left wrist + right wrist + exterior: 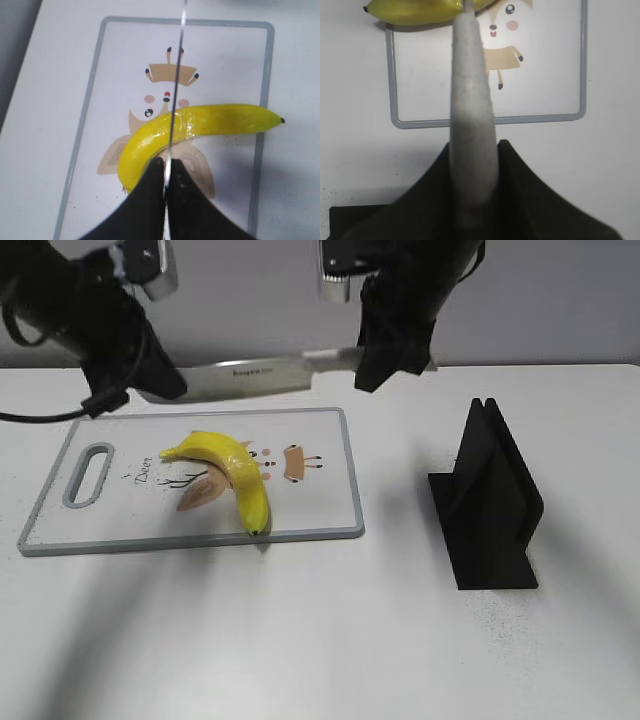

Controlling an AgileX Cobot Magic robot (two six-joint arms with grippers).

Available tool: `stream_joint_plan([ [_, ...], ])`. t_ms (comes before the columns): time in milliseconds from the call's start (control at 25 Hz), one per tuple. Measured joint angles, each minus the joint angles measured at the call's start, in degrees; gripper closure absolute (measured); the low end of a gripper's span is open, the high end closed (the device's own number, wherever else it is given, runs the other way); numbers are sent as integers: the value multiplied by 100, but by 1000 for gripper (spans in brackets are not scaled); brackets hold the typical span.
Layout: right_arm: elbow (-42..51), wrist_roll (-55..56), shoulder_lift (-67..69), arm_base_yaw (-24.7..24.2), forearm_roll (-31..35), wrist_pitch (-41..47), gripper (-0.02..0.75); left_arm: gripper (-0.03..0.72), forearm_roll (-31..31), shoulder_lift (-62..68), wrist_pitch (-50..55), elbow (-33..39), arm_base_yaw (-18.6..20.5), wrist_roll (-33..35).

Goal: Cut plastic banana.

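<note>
A yellow plastic banana point(235, 475) lies whole on a white cutting board point(320, 460) with a grey rim and a deer drawing. A steel knife point(260, 375) hangs level above the board's far edge. My left gripper point(165, 385) is shut on the blade's tip end; in the left wrist view the thin blade point(179, 60) runs edge-on between the fingers point(168, 165), over the banana point(200, 122). My right gripper point(385, 360) is shut on the grey handle point(470, 100), held between its fingers point(473, 145). The banana point(415, 10) and board point(540, 90) lie beyond.
A black slotted knife stand point(490, 500) stands upright on the white table to the right of the board. The board has a handle slot point(88, 475) at its left end.
</note>
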Motion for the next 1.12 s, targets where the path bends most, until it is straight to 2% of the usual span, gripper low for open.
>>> stream_joint_plan([
  [320,0,-16,-350,8,77,56,538,697,63,-596,139,0,0,-48],
  [400,0,-16,-350,8,77,56,538,666,63,-596,145,0,0,-156],
  [440,0,-10,-350,8,55,56,538,619,63,-596,139,0,0,-197],
  [520,0,21,-350,2,-23,56,542,465,69,-596,161,0,12,-283],
  [600,0,63,-350,2,-29,56,547,229,47,-596,182,0,12,-319],
  [640,0,96,-350,2,-47,56,549,150,29,-596,187,0,12,-387],
  [680,0,126,-350,2,-63,51,550,101,18,-596,158,0,12,-475],
  [760,0,183,-350,-9,-123,24,551,72,19,-601,49,0,12,-712],
  [920,0,545,-362,-24,-321,16,551,71,195,-762,-524,5,29,-1817],
  [1120,25,1756,-686,-24,-765,11,551,97,1242,-1060,-788,5,269,-4383],
])
